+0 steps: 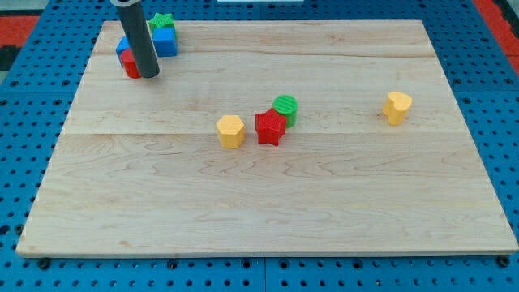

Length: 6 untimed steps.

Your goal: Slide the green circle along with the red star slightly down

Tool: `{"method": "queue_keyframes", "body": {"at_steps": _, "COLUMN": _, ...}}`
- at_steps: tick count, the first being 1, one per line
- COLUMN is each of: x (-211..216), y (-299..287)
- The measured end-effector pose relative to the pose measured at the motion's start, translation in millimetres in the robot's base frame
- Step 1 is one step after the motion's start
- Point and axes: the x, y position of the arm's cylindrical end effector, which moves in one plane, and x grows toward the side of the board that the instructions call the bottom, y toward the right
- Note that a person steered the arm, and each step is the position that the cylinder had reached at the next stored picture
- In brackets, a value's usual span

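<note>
We note the green circle block (285, 107) touching the red star block (270, 127) at its 1 o'clock. My tip (148, 75), a bare pincerless rod, stands well apart at 10 o'clock.

Counted on one pale wooden board (340, 211): eight small blocks at most, seven at least.

Two green plastic blocks: one green circle (285, 106) near the middle, one green star (164, 20) at the far left corner.

Two red plastic blocks: one red star (270, 127) near the middle, one red block (130, 66) at the far left, partly hidden.

Two yellow plastic blocks: one yellow hexagon-like block (231, 130) left of the red star, one yellow block (397, 106) at the right.

Blue plastic seen at both sides of one dark rod (136, 32): right part (166, 42), left part (122, 47); impossible to tell if one block or two.
</note>
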Motion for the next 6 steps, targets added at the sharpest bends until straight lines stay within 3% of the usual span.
{"method": "queue_keyframes", "body": {"at_steps": 2, "x": 21.0, "y": 53.2}}
{"method": "queue_keyframes", "body": {"at_steps": 4, "x": 17.3, "y": 197.1}}
{"method": "queue_keyframes", "body": {"at_steps": 5, "x": 66.4, "y": 230.5}}
{"method": "queue_keyframes", "body": {"at_steps": 6, "x": 125.6, "y": 209.4}}
